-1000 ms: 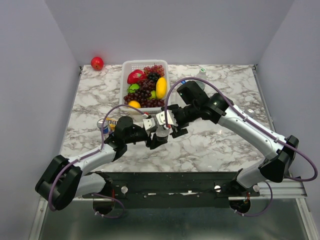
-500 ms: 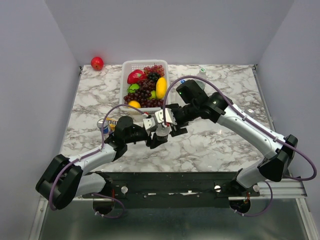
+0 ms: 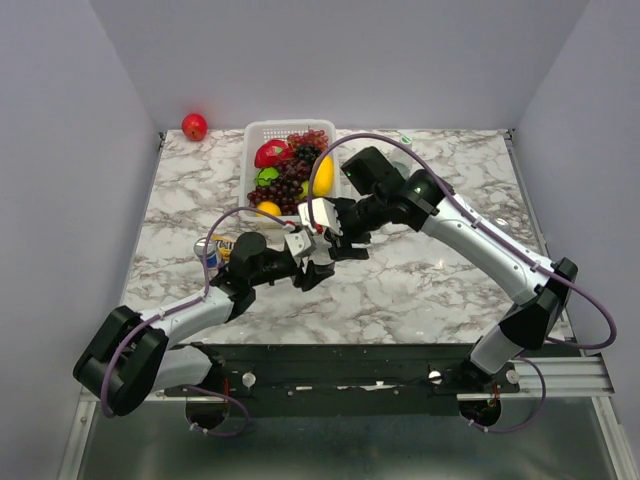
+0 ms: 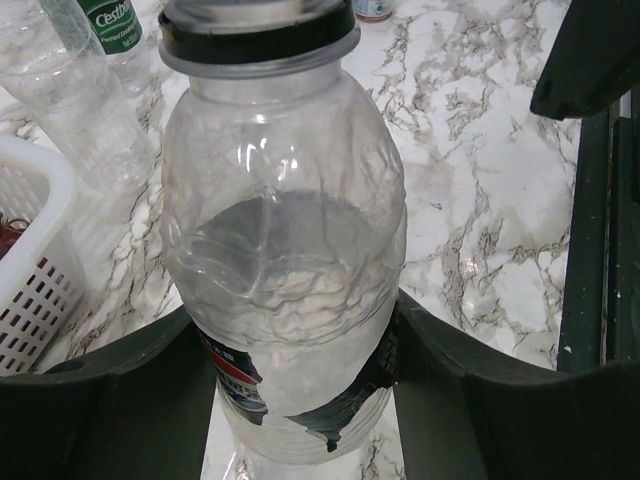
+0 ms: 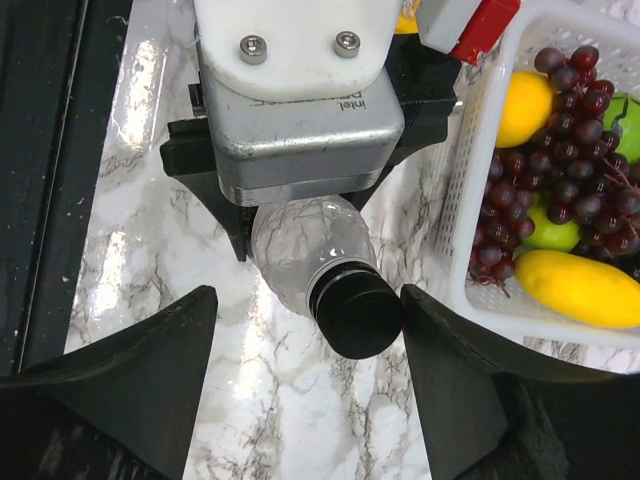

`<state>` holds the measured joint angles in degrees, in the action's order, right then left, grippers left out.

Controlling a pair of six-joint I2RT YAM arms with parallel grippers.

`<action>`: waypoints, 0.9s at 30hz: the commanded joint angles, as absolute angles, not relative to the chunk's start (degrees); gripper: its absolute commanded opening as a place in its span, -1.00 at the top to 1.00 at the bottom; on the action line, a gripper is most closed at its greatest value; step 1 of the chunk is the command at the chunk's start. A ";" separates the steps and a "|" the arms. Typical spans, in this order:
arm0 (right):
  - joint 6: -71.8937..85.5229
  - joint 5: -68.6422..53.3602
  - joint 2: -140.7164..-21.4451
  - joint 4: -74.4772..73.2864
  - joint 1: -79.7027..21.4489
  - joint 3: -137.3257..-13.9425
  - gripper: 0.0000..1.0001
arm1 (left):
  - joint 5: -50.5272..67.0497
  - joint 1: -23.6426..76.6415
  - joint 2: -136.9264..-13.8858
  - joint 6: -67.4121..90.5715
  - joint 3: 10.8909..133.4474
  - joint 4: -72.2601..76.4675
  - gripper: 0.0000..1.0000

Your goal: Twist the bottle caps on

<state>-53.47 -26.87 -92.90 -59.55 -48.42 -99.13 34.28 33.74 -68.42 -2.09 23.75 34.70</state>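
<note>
Count in view: one black cap (image 5: 355,312), seated on the neck of one clear bottle (image 4: 285,250); I see no other caps clearly enough to count. The left claw (image 4: 300,375) is narrowed onto the lower body of that bottle, one finger on each side, holding it over the middle of the surface (image 3: 200,190), just near of the basket (image 3: 258,135). The right claw (image 5: 305,300) stands wide, with the cap between its two fingers; I note a clear gap on one side, and the other finger is very close. I cannot tell how far the cap is threaded. A second clear bottle (image 4: 85,90) with a green label stands farther back. Also on the surface are one can (image 3: 210,248), near left, and one red apple (image 3: 194,126), far left.
</note>
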 commanded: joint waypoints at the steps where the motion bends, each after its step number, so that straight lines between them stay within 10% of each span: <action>1: -49.66 -25.14 -93.51 -65.30 -49.04 -100.37 -0.62 | 29.80 33.31 -68.73 -0.79 24.08 38.58 1.00; 27: -43.51 -20.47 -91.50 -69.20 -45.81 -104.41 -0.47 | 30.48 33.31 -69.52 -1.74 24.43 37.80 1.00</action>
